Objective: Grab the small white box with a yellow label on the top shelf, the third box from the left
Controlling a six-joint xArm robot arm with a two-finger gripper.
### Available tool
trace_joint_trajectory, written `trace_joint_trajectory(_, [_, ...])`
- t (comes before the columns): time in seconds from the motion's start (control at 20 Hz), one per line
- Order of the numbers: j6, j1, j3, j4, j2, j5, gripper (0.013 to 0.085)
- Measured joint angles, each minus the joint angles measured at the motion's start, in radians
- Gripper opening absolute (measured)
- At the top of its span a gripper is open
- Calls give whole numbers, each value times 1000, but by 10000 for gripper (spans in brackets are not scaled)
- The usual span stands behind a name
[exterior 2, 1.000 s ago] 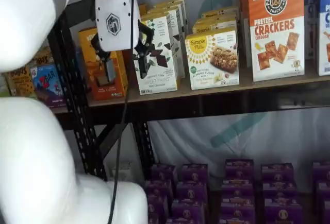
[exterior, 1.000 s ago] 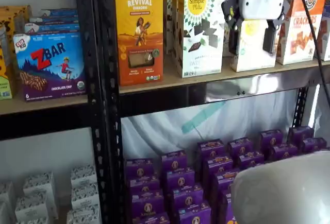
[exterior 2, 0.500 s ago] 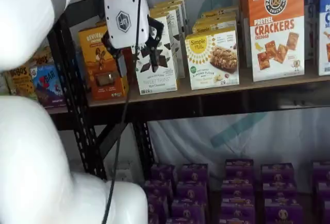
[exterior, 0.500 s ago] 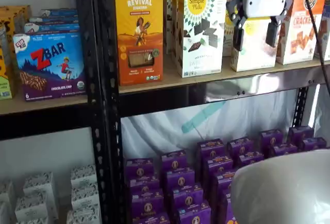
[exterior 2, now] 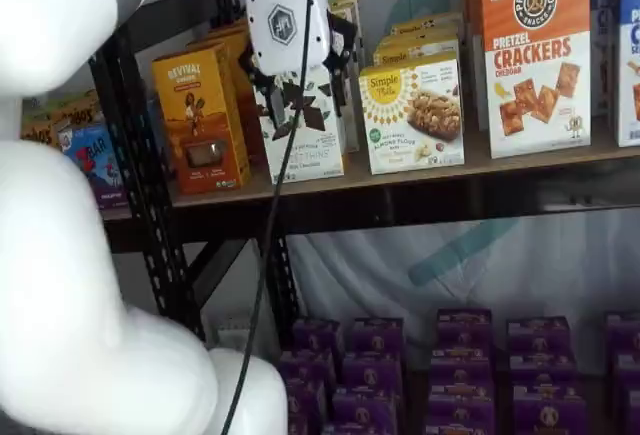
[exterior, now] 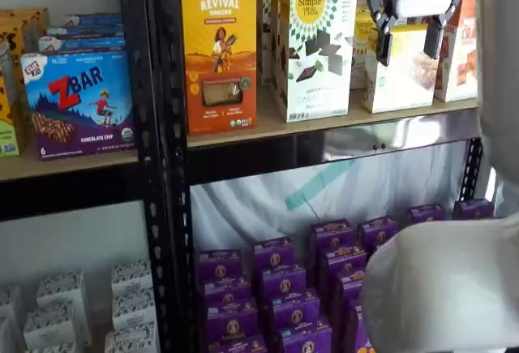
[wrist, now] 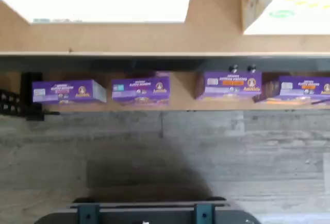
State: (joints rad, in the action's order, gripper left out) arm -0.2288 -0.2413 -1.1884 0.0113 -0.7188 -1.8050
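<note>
The small white box (exterior: 403, 77) with its yellow top band stands on the top shelf (exterior: 324, 122), to the right of a taller white box. It also shows in a shelf view (exterior 2: 413, 115), on the same board (exterior 2: 520, 160). My gripper (exterior: 407, 54) hangs in front of its upper half in one shelf view, fingers apart, nothing between them. In a shelf view my gripper (exterior 2: 298, 90) overlaps the taller cookie box instead. The wrist view shows a white box with a mustard side (wrist: 289, 2) on the tan board; the fingers do not show there.
A taller white box with dark cookie pieces (exterior: 316, 53) and an orange Revival box (exterior: 219, 57) stand left of the target. A crackers box (exterior 2: 535, 55) stands to its right. Purple boxes (exterior: 284, 288) fill the lower board. My white arm (exterior 2: 60, 255) blocks much of both shelf views.
My gripper has moved to the right and slightly up in both shelf views. The arm now covers the right edge of one shelf view. The boxes have not moved.
</note>
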Motion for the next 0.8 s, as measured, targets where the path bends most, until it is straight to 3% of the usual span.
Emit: trace_joint_trajectory(0.8, [-97,-102,-132,28,209,125,850])
